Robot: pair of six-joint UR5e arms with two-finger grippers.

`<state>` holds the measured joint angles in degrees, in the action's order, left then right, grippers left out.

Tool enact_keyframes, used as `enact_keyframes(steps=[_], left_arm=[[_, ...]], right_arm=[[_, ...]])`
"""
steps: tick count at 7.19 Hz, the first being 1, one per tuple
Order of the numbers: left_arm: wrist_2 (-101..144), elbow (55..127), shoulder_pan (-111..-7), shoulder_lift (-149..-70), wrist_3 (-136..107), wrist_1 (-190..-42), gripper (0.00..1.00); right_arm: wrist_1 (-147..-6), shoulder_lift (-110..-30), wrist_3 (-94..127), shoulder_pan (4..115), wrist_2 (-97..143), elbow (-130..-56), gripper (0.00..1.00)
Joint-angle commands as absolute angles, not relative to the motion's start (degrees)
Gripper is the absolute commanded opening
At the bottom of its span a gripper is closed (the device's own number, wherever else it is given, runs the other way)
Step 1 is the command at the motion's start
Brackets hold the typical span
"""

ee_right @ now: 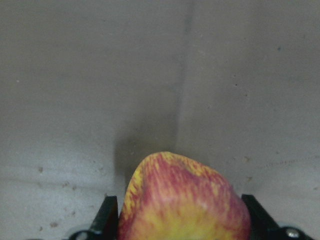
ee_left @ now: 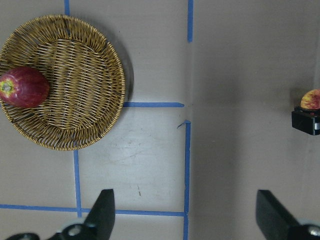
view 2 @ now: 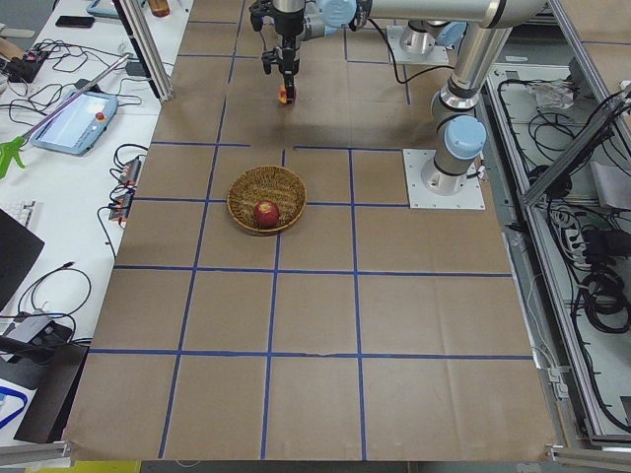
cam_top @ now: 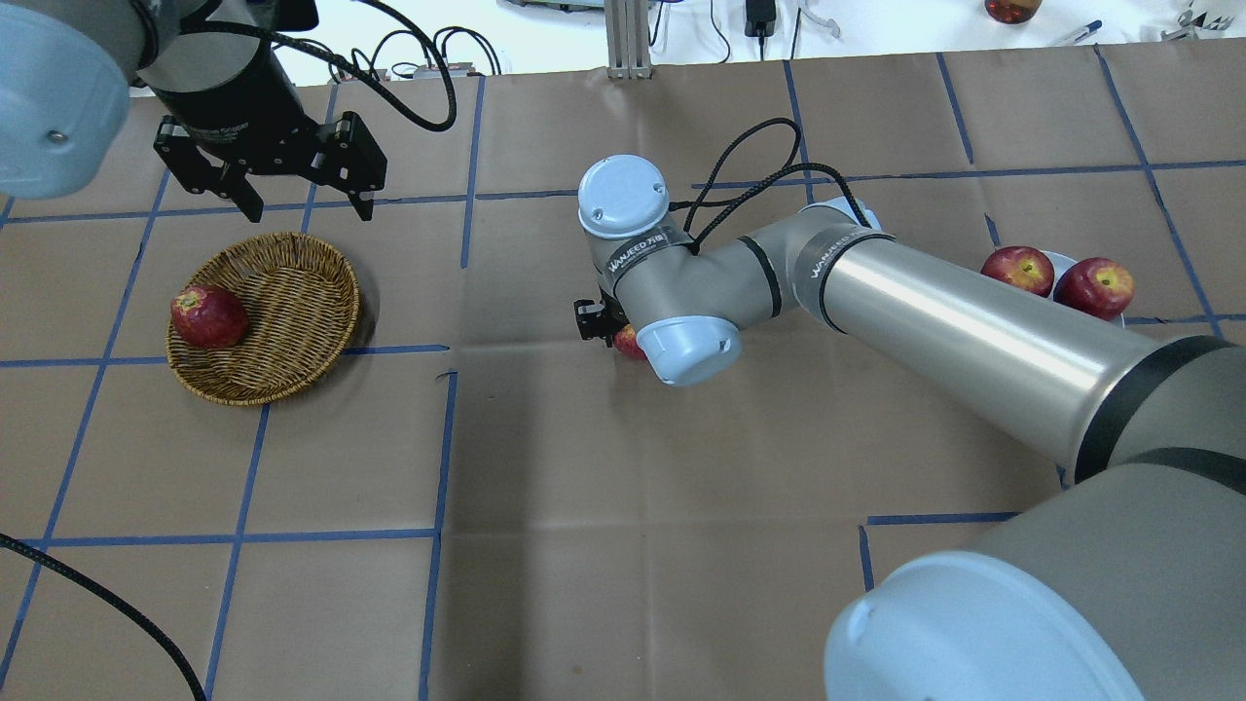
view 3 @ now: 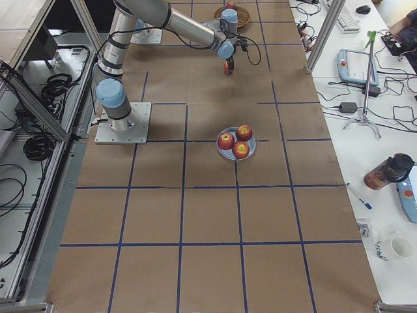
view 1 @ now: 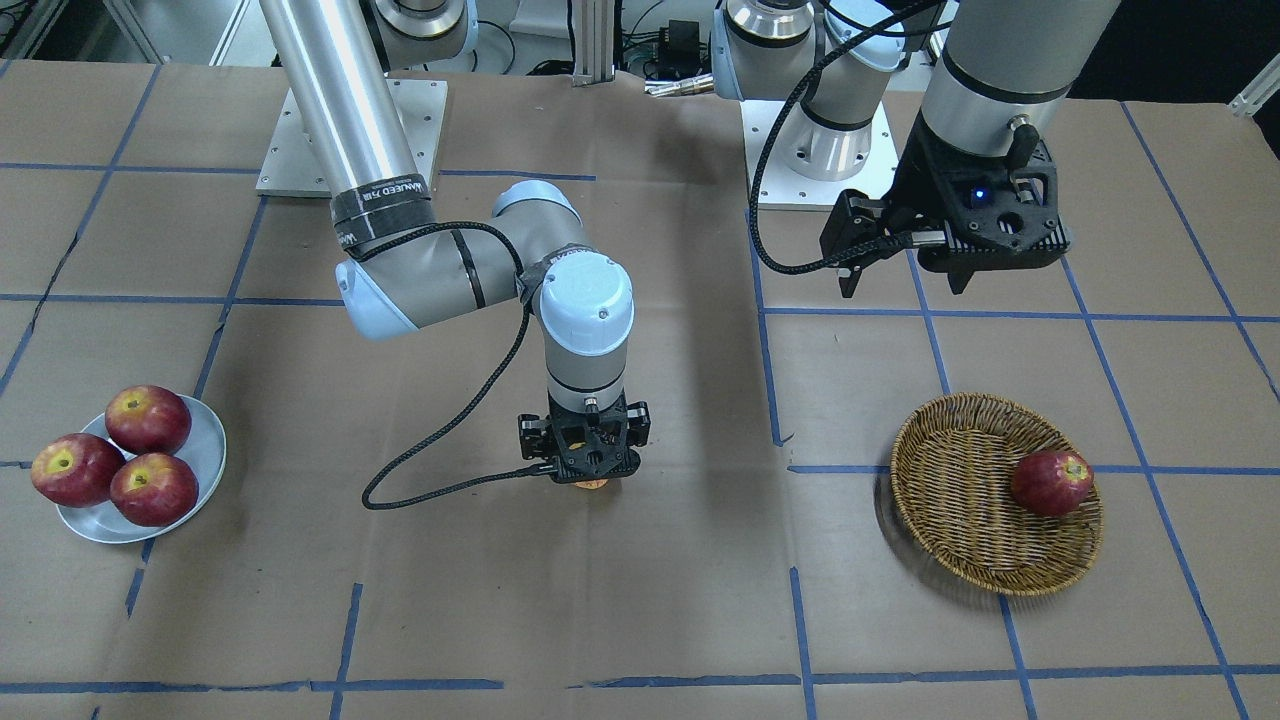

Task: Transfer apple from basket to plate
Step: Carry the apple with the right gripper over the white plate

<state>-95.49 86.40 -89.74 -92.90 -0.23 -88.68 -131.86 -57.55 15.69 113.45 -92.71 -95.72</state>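
The pale apple (ee_right: 185,200), red streaked with yellow, sits between the fingers of my right gripper (ee_right: 181,220) at the table's centre, low over the paper. It also shows under the gripper (view 1: 583,462) in the front view (view 1: 592,486) and in the overhead view (cam_top: 628,340). The wicker basket (view 1: 960,560) holds one dark red apple (view 1: 1050,482). My left gripper (view 1: 908,285) is open and empty, raised beyond the basket (cam_top: 292,292). The grey-white plate (view 1: 205,440) carries three red apples on my right side of the table.
The table is covered in brown paper with blue tape lines. The right arm's forearm (cam_top: 954,321) stretches across the table between its base and the centre, passing beside the plate (cam_top: 1063,260). Both arm bases (view 1: 350,130) stand at the robot's side.
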Motion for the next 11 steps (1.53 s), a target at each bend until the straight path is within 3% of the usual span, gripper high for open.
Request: enact_keyframes(steps=[1,3,6,8,11], left_arm=[[-97.56,85.52,-89.82,-92.99,-0.26,-87.81,0.99],[-97.30,85.78,-89.91,-93.08,-0.18,-87.71,0.99],[-95.64,86.31,-89.91,-93.08,-0.18,-87.89,0.99],[-95.45,86.83,-90.00,-92.90,-0.18,-87.89,0.99],[-95.80,87.01,-90.00,-92.55,-0.18,-87.80,0.99]], right_arm=[[-131.84,-58.09,15.47,113.12,-92.64,-95.45,0.63],[-131.14,-58.53,15.47,112.76,-92.20,-92.92,0.60],[-116.16,-63.08,11.99,108.75,-92.11,-85.18,0.61],[-111.28,-67.56,-0.99,99.19,-92.11,-86.13,0.61],[-111.35,-75.38,-21.99,82.42,-91.93,-93.92,0.61]])
